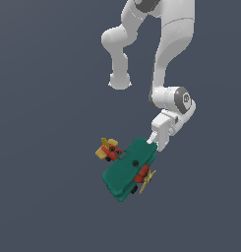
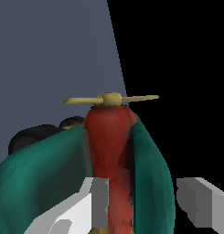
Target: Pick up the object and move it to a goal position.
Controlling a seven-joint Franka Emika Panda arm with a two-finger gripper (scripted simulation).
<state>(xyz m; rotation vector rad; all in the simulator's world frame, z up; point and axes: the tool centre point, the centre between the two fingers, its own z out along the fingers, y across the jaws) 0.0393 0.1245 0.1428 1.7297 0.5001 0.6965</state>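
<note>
Toy biplane (image 1: 128,170): one item, small, with broad teal-green stacked wings (image 2: 150,173), red body (image 2: 109,141), yellow propeller (image 2: 111,98) and yellow tail (image 1: 106,146).

Location: directly at the hand (image 1: 152,142), at the end of the white arm (image 1: 166,64). In the exterior view one wing edge meets the fingertips, with the rest of the plane reaching away from the hand, tail to one side and propeller to the other. Whether it rests on the grey tabletop (image 1: 43,197) or hangs clear of it cannot be told; no shadow or contact line shows.

Hand: in the wrist view two grey fingers (image 2: 99,201) stand apart, one against the red body between the wings, the other outside the nearer teal wing. They bracket that wing. Judged to be pinching it, though true contact on the outer finger is not plain; a gap shows there.

Orientation: propeller points away from the wrist, body running lengthwise between the fingers.

Reason for hold: a single wing is thin enough to fit the fingers, whereas the full stacked span looks too wide.

Goal position: no marker visible in either view.
</note>
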